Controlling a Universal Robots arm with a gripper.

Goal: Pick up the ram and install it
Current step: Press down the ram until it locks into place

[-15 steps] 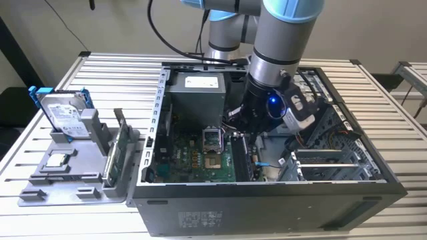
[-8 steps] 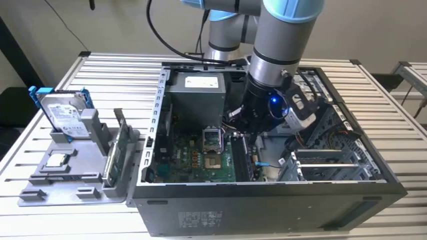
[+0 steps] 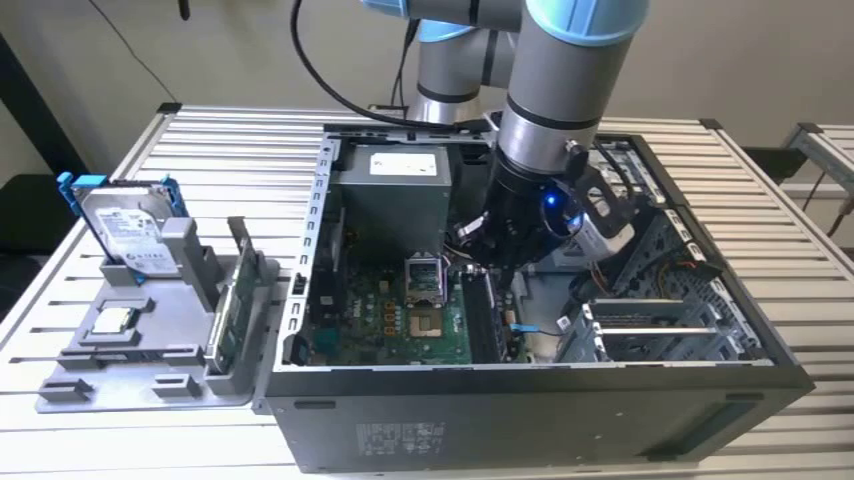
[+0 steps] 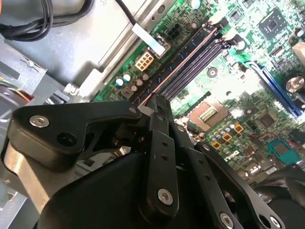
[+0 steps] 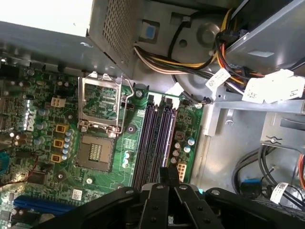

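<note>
Green-board memory slots (image 5: 155,138) sit just under gripper (image 5: 164,172), jaws drawn together; no ram between them. Judge ram light, stiff, brittle: hold by long edges.

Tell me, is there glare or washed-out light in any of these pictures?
Yes: in the second wrist view a white glare patch bleaches the motherboard beside the memory slots; in the first wrist view the top of the power supply is blown out white; the exterior view is evenly lit.

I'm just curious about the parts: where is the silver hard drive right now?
On the exterior view's left, the hard drive stands in the grey holder, outside the computer case.
</note>
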